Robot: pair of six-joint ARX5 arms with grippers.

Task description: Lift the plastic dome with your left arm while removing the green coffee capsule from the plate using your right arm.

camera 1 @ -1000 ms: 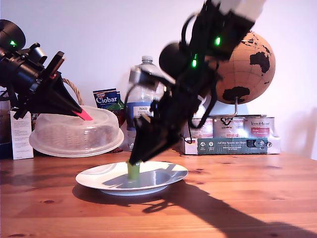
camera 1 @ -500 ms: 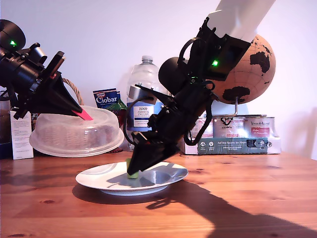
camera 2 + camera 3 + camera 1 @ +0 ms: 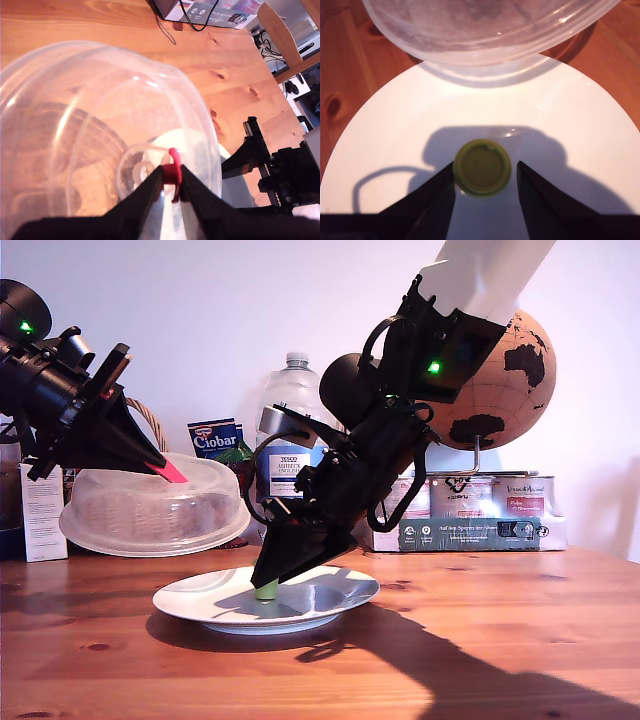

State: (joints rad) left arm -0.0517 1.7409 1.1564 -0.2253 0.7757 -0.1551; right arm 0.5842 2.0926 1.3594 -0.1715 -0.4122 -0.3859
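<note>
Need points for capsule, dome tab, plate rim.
capsule [image 3: 481, 166], second wrist view, middle of its round green top.
dome tab [image 3: 172, 172], first wrist view, red tab pinched at the tips.
plate [image 3: 345, 600], exterior view, white rim toward that view's right.

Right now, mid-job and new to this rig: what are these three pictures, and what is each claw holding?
You are seeing two black robot arms on a wooden table. One picture is from a camera off the arms; the other two ride on the grippers. My first gripper is shut on the pink-red tab of the plastic dome, holding it up at the exterior view's left. My second gripper is open, its fingers either side of the green coffee capsule, which stands on the white plate. Whether the fingers touch it, I cannot tell. Behind stand a water bottle, a globe and some boxes.
</note>
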